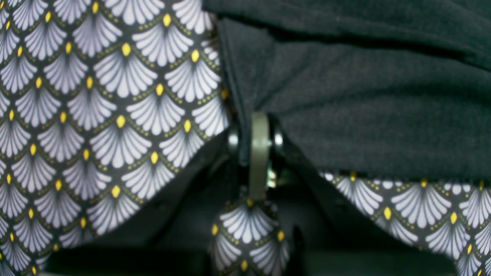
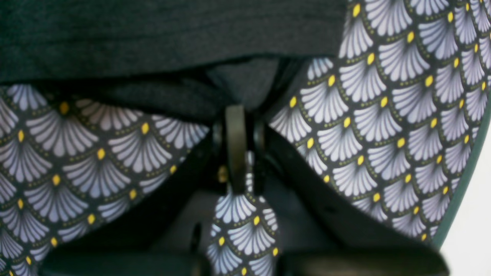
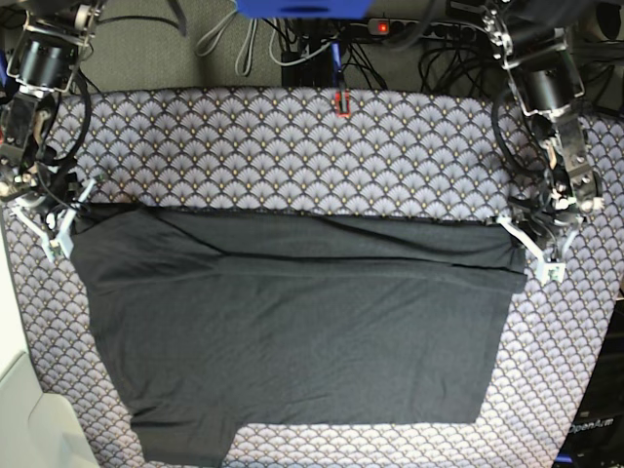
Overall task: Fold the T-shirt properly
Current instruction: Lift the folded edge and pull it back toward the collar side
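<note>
Pinching dark cloth on both sides, my fingers are closed tight. My left fingers (image 1: pixel 259 126) grip the edge of the T-shirt (image 1: pixel 364 115), and the fabric gathers into creases that run to the grip. My right fingers (image 2: pixel 236 115) are closed on a bunched fold of the same shirt at its other side. Under both grips lies the tablecloth (image 1: pixel 96 115) with its pale fan pattern and yellow dots.

From above, the T-shirt (image 3: pixel 292 331) lies spread across the tabletop, plain dark side up. One sleeve hangs toward the near edge on the side of my right arm. The far edge of the shirt is a folded-over band stretched almost straight between my two grips, my right fingers (image 3: pixel 60 226) at one end and my left fingers (image 3: pixel 531 249) at the other. Beyond the band the tablecloth (image 3: pixel 292 156) runs to the far edge, and behind that are cables (image 3: pixel 292 39).
</note>
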Controlling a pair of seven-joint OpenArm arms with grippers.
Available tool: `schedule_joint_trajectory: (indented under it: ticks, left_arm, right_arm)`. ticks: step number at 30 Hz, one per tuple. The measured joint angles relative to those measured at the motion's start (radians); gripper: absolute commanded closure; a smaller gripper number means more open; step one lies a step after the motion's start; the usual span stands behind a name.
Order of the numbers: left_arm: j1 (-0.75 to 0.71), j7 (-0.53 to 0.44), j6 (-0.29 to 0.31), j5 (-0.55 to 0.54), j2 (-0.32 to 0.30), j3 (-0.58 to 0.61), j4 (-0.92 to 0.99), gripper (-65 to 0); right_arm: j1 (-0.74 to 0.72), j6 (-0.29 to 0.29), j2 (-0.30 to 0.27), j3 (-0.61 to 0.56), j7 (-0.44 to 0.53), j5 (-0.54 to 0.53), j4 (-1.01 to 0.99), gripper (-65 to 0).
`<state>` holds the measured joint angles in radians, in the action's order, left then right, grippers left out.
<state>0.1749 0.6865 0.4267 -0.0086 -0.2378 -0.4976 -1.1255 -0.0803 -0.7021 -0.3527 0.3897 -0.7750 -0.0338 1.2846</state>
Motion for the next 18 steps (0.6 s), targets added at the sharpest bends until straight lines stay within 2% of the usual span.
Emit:
schedule_joint_trajectory:
  ticks: [7,11,16,18]
  left_arm:
    - [-0.051,0.032,-0.006,0.020,0.001,0.000,-0.081,-1.3]
    - [-0.095,0.134,-0.003,0.027,0.000,0.002,-0.178,-1.3]
    - [-0.105,0.156,0.000,0.016,-0.030,0.002,-0.261,-1.3]
    - [-0.138,0.172,0.001,0.019,-0.030,0.002,-0.296,-1.3]
  right_arm:
    - [0.022,0.000,-0.025,-0.001,-0.001,-0.013,0.011,0.0]
    - [0.081,-0.001,-0.025,0.021,-0.010,-0.013,0.117,0.0]
    - [0.153,-0.001,-0.025,0.056,-0.006,-0.020,0.280,0.0]
    - [0.177,-0.003,-0.021,0.064,-0.039,-0.018,0.322,0.0]
